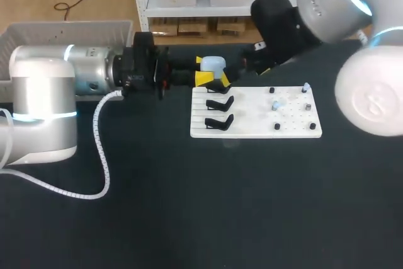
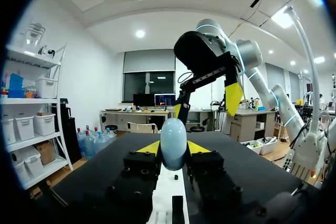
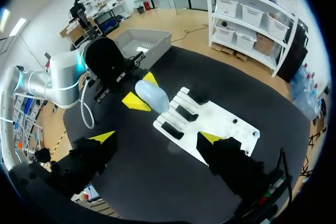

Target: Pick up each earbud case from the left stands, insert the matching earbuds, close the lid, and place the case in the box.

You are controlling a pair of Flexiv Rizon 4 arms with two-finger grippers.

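Case (image 2: 173, 143) at the board's (image 1: 252, 128) ten o'clock corner sits pinched in your left claw (image 1: 211, 74); hold it still. Right claw (image 3: 156, 138) hangs wide open.

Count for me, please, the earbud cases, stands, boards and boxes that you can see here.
Pale blue egg-shaped earbud case: 1
Black stands: 3
White flat board: 1
Grey plastic box: 1
Total: 6

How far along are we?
Done: the pale blue egg-shaped earbud case is off the black stands, which all look empty. In hand: the left gripper is shut on it, lid looking closed. Left: load the small pale earbuds from the white board, close it, place it in the grey plastic box.
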